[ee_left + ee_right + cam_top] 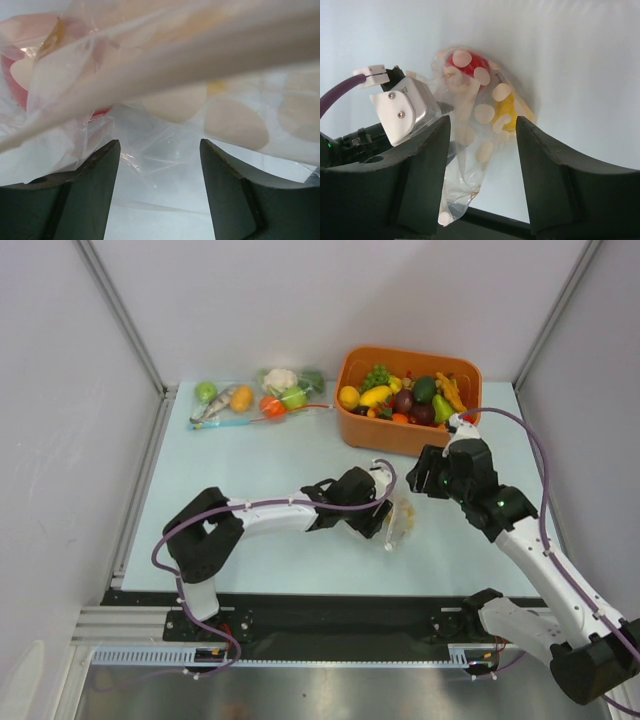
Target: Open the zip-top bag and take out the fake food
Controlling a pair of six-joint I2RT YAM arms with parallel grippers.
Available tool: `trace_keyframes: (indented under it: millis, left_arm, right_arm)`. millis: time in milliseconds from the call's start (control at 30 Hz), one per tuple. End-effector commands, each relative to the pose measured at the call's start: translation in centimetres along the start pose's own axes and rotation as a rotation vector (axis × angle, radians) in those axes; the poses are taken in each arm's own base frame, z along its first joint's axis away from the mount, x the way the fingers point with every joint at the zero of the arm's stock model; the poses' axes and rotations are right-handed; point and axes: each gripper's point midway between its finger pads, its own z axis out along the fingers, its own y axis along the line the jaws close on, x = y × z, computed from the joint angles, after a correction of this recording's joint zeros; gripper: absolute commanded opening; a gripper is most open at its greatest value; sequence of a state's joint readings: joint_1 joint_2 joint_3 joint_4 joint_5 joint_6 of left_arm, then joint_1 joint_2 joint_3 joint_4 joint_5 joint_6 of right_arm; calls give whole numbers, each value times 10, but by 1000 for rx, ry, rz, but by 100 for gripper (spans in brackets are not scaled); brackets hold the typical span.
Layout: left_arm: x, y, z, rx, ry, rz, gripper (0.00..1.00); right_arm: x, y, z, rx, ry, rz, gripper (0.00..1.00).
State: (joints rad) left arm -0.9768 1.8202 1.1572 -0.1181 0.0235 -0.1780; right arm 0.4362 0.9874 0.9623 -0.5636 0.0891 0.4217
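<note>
The zip-top bag (401,521), clear with pale round dots, lies at the table's middle just right of my left gripper (384,512). In the right wrist view the bag (472,135) holds a round red fruit (465,64) and a yellow fruit (508,108); a third fruit does not show clearly. My right gripper (482,131) is open and is held high to the back right of the bag. In the left wrist view my left gripper (160,150) is open, with crinkled bag plastic (150,150) between its fingers and the red fruit (15,80) at the upper left.
An orange bin (385,435) full of fake fruit and vegetables stands at the back right, just beyond my right gripper (432,476). Other clear bags with food (255,398) lie at the back left. White walls close in the table sides.
</note>
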Motion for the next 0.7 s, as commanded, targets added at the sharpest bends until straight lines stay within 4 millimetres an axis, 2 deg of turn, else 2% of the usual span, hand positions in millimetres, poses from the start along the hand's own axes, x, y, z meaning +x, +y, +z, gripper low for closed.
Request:
trace_keyframes:
  millis: [0,167,333,533,667]
  left_arm:
    - [-3,2,-5,-9,-21,-21,71]
    - [-10,-1,-10,10,-45,-19,72]
    - [-20,-8,-16,43,-87,-26,73]
    - [-33,-16,-17,83,-120,-33,74]
    - [-39,-22,-15,115,-135,-40,75]
  right_arm:
    - [0,-8,2,6,-15,29,60]
    - [31,-24,24,23,47,71,60]
    - [49,-44,43,39,93,94,60]
    - [72,-46,61,-1,162,119,58]
    - [92,-52,70,11,221,126,51]
